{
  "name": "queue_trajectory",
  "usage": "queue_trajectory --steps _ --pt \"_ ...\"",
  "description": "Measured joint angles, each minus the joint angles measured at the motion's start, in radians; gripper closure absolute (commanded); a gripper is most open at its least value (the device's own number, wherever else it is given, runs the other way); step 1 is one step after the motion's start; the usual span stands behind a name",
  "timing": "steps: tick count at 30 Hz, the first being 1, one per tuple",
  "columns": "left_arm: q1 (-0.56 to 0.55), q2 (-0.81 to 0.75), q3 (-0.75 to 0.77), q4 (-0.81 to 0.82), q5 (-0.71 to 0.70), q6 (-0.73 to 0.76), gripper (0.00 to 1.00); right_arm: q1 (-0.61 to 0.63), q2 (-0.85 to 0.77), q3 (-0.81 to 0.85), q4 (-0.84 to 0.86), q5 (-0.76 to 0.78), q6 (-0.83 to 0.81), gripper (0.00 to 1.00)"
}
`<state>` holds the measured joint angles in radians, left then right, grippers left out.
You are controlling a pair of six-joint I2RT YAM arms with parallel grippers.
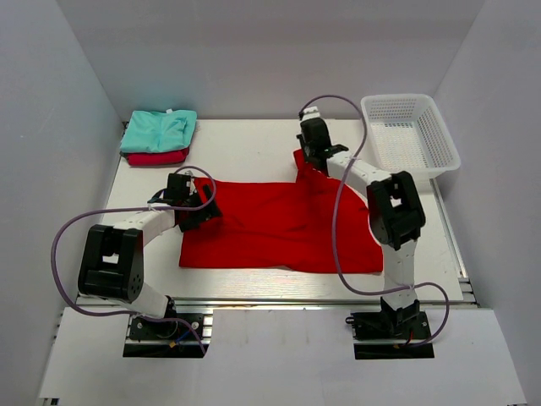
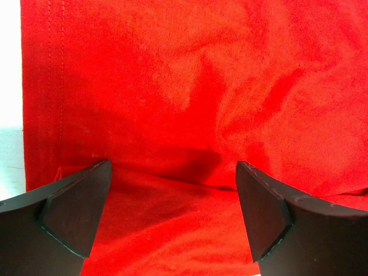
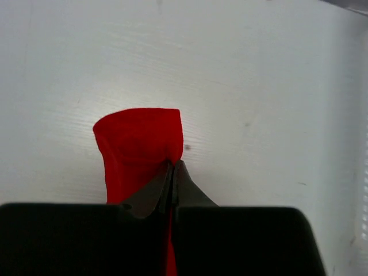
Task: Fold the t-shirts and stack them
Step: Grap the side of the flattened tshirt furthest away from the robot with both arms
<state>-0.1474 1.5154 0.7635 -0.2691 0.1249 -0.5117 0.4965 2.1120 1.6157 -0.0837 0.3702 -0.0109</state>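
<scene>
The large bright red t-shirt (image 1: 279, 224) lies spread across the middle of the table. My left gripper (image 1: 199, 211) is open over its left edge, the red cloth (image 2: 190, 103) filling the left wrist view between the fingers (image 2: 80, 213). My right gripper (image 1: 311, 156) is shut on the shirt's far right corner (image 3: 141, 144) and holds it lifted off the table. A folded mint green t-shirt (image 1: 159, 129) lies on a folded crimson-pink t-shirt (image 1: 157, 157) at the far left corner.
A white plastic mesh basket (image 1: 411, 133) stands at the far right, overhanging the table edge. White walls close in on the left, back and right. Bare white table (image 3: 276, 86) shows beyond the held corner.
</scene>
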Motion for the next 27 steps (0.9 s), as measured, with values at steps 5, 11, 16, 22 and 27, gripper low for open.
queue_trajectory --steps 5,11,16,22,27 --pt "-0.001 -0.001 -0.002 0.0 -0.006 -0.001 0.0 -0.029 -0.101 -0.055 0.05 0.081 0.038 1.0" --pt "-0.001 -0.001 -0.002 0.0 -0.006 -0.001 0.0 -0.035 -0.115 -0.053 0.088 0.129 0.03 1.0" --pt "-0.001 -0.001 -0.002 0.0 -0.007 -0.001 0.0 -0.037 -0.114 -0.045 0.108 0.146 -0.001 1.0" --pt "-0.001 -0.001 -0.002 0.001 -0.006 -0.003 0.0 -0.036 -0.076 0.021 0.093 0.036 0.022 0.86" --pt "-0.001 -0.001 -0.002 0.002 -0.006 -0.005 0.0 -0.038 0.015 0.115 0.075 -0.253 0.06 0.43"
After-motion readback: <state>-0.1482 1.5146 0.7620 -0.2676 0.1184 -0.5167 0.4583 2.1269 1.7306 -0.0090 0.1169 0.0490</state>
